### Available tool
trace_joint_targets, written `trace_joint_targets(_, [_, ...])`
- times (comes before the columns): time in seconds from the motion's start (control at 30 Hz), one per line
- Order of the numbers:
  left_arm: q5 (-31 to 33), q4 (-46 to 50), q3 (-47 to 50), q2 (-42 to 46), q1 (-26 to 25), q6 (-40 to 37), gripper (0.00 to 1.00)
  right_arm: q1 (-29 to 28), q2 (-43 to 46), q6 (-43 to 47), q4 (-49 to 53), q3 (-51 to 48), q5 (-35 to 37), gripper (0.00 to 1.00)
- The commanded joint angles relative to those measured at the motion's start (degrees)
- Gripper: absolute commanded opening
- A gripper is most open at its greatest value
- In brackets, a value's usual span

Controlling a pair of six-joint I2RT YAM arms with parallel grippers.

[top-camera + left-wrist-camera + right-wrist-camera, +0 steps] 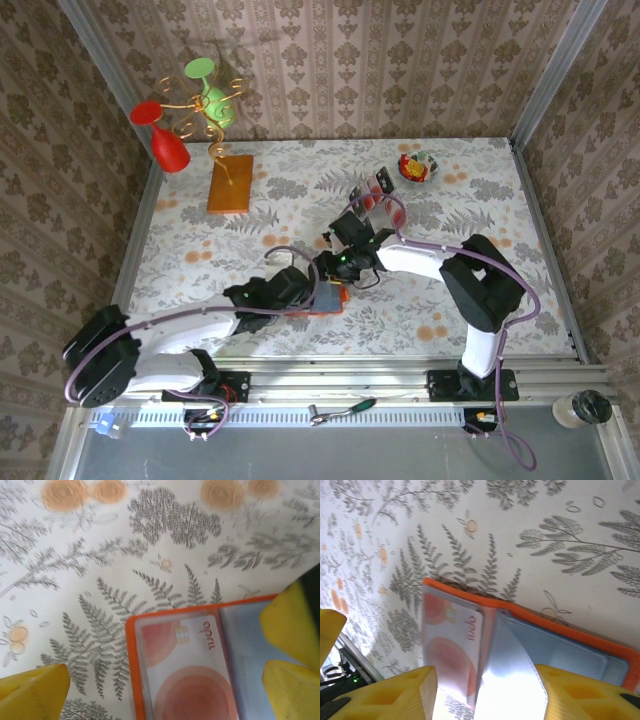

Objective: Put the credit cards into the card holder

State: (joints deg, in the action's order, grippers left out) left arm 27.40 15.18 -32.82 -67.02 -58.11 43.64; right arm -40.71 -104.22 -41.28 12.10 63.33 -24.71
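Observation:
The orange card holder (pixel 335 298) lies open on the cloth between both arms, its orange rim (pixel 131 670) and grey-blue inside showing. A pale pinkish credit card (pixel 190 670) with red round marks sits in its clear left sleeve. My left gripper (pixel 162 692) is open, its yellow fingers standing either side of that half. My right gripper (pixel 487 700) is open over the holder (pixel 560 627). A clear sleeve leaf (pixel 512 680) stands up between its fingers, beside the card (pixel 447 650). More credit cards (pixel 375 190) stand further back.
An orange-brown board (pixel 230 183) with a gold wire stand and red and green glasses sits at the back left. A small bowl (pixel 418 167) with red and yellow contents is at the back right. Patterned walls enclose the table on three sides.

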Motion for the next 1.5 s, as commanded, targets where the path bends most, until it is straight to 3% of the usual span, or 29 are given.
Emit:
trace_joint_targets(0.0, [2.05,2.15,1.24,5.04,2.64,-0.44,1.0,-2.45,1.26,-1.06,1.44,1.22,-1.82,0.54])
trace_joint_targets(0.47, [1.87,6.53,7.15,17.78,6.44,0.92,1.0,-7.98,-7.63,-4.48,0.84,9.4,-0.26,0.56])
trace_joint_targets(0.8, [1.43,5.89,7.52,18.05,7.13,0.59,1.0,-8.06,-11.09,-5.1,0.03,10.85,-0.33,0.56])
trace_joint_targets(1.1, [1.23,5.58,7.93,17.28,7.19,0.92,1.0,-7.03,-6.9,-2.76,2.37,10.78,0.38,0.55])
trace_joint_targets(1.33, [1.04,5.39,8.21,16.72,7.31,1.1,1.0,-5.63,-4.32,-0.58,3.94,8.71,1.86,0.47])
trace_joint_targets(1.47, [0.74,4.79,8.19,15.66,7.26,1.02,1.0,-5.4,-4.74,-0.12,3.93,7.49,2.04,0.34])
